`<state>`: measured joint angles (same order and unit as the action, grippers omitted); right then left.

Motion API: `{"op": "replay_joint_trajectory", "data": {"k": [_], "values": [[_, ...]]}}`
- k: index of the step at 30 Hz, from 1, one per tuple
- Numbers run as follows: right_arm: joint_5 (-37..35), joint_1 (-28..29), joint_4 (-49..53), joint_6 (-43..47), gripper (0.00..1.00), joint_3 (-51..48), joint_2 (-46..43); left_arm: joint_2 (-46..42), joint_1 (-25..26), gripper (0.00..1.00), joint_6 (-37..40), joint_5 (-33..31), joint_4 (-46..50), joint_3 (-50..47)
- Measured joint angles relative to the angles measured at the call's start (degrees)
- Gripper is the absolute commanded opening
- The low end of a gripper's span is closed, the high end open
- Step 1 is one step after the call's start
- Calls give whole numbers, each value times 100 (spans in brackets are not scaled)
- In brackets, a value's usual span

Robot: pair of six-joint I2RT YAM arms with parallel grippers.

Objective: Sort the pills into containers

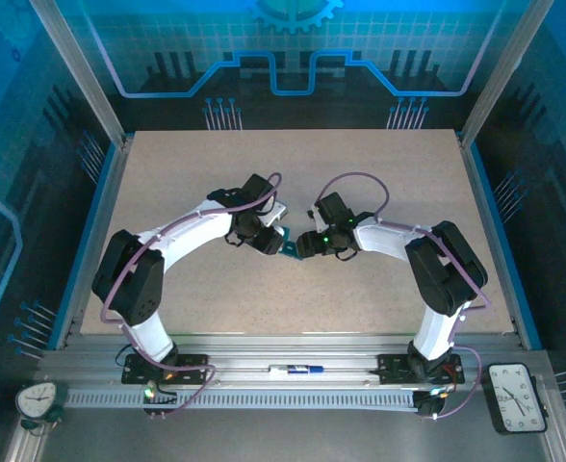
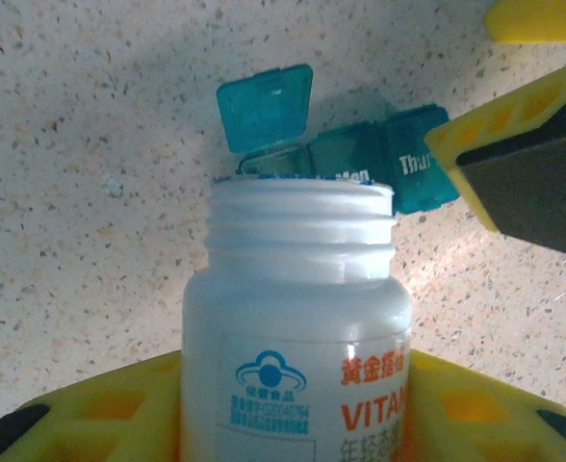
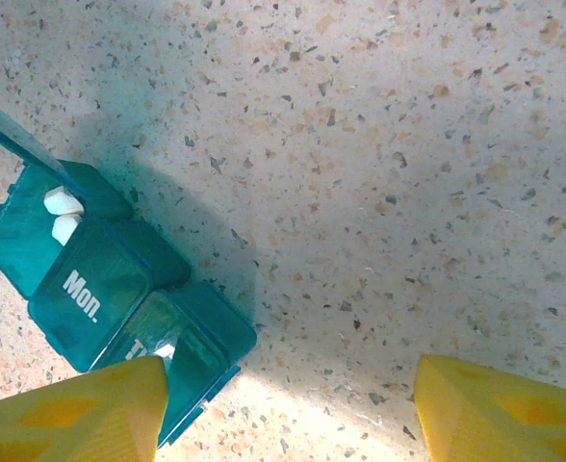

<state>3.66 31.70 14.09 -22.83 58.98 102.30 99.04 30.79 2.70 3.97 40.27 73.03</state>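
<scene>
I am holding the white vitamin bottle (image 2: 297, 318) in my left gripper (image 1: 264, 241), its yellow fingers (image 2: 100, 414) closed on the bottle's body. I am tipping the uncapped mouth toward the teal pill box (image 2: 360, 159), which is lying on the speckled surface (image 1: 379, 173) at the middle of the overhead frame, between my two arms. My right gripper (image 3: 288, 409) is standing open with nothing between its fingers. One finger seems to be sitting against the box's end, and I judge that it is bracing the box. To pour well, I should line the mouth up over the compartment with the raised lid (image 2: 264, 106), tilt slowly so the pills come out one at a time, and stop the box sliding. The left wrist view is showing the bottle rim just in front of that lid in the upper middle of the frame, but the rim is hiding the compartment's floor. The right wrist view is supplying that: two white pills (image 3: 64, 214) are lying in the open compartment at the left of the frame, beside the shut one marked "Mon.".
</scene>
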Motion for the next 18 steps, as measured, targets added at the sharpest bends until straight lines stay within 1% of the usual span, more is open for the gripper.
{"op": "replay_joint_trajectory", "data": {"k": [11, 18], "values": [[109, 22, 2, -2, 69, 0, 0, 616, 13, 0, 4, -17, 686, 538], [129, 153, 0, -15, 69, 0, 0, 929, 46, 0, 7, -184, 1073, 901]]}}
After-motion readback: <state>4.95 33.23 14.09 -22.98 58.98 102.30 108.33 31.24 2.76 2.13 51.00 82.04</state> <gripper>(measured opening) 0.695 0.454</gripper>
